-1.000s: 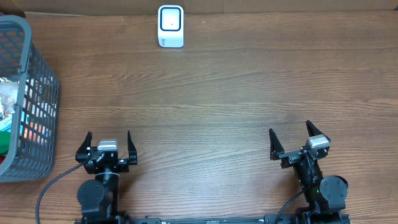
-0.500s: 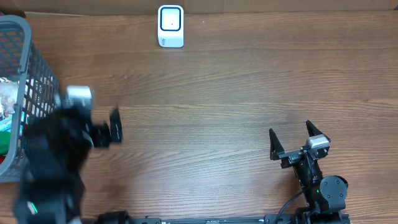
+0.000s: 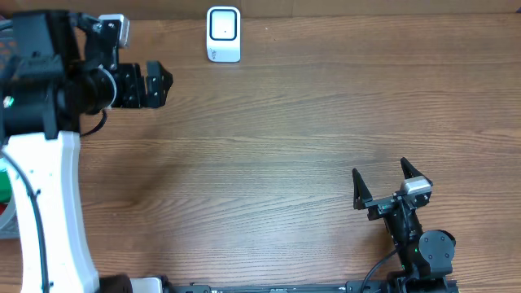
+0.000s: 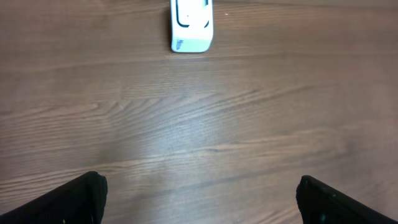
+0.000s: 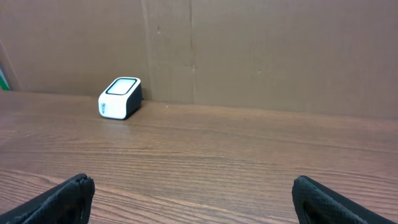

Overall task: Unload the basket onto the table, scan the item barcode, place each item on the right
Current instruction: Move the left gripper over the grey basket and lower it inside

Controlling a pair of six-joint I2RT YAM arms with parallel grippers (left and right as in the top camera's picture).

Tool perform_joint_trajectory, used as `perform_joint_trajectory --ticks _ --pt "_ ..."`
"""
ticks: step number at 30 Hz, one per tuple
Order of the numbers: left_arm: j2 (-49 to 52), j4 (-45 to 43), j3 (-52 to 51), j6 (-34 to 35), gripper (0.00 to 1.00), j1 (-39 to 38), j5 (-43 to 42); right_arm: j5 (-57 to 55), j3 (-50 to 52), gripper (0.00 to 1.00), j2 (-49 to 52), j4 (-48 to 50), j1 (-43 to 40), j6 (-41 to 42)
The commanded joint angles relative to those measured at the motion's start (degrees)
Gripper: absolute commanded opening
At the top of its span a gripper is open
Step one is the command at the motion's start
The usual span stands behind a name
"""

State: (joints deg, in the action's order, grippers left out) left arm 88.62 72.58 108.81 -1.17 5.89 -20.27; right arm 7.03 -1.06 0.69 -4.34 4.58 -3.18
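Two spread, empty grippers: left gripper (image 3: 159, 85), upper left high over the table, is well clear of the scanner (image 3: 223, 34); right gripper (image 3: 380, 171) sits lower right.

The left wrist view's top edge crops the scanner (image 4: 191, 28).

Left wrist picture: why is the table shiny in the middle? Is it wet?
Left wrist view: the pale patch on the table looks like light glare on the wood, with no sign of water. Overhead view: the wood looks evenly lit, with no bright patch.
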Motion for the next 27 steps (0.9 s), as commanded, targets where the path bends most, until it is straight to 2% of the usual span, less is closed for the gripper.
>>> perform_joint_trajectory --ticks 1,2,3,9,12,13,18,23,27 --pt "-0.20 -0.94 2.12 9.62 1.00 2.23 6.56 -0.57 0.59 1.00 -0.52 0.22 -0.15 0.13" --pt "-0.24 0.31 4.42 14.97 1.00 4.13 14.05 -0.55 0.59 1.00 -0.52 0.22 -0.15 0.13" --pt "-0.24 1.49 6.27 16.50 1.00 5.44 17.11 -0.57 0.59 1.00 -0.52 0.22 -0.15 0.13" --pt "-0.24 7.45 18.18 20.87 1.00 15.41 28.63 -0.57 0.59 1.00 -0.52 0.22 -0.15 0.13" --pt "-0.20 8.90 18.97 26.25 1.00 22.01 35.26 -0.57 0.59 1.00 -0.52 0.22 -0.15 0.13" --pt "0.22 9.64 17.57 28.81 1.00 26.73 36.39 -0.57 0.59 1.00 -0.52 0.22 -0.15 0.13" --pt "2.58 9.53 12.50 30.97 1.00 36.72 33.66 -0.57 0.59 1.00 -0.52 0.22 -0.15 0.13" --pt "5.16 10.58 7.48 30.53 1.00 41.31 34.34 -0.55 0.59 1.00 -0.52 0.22 -0.15 0.13" --pt "6.32 7.93 2.16 28.70 1.00 44.44 34.60 -0.55 0.59 1.00 -0.52 0.22 -0.15 0.13"
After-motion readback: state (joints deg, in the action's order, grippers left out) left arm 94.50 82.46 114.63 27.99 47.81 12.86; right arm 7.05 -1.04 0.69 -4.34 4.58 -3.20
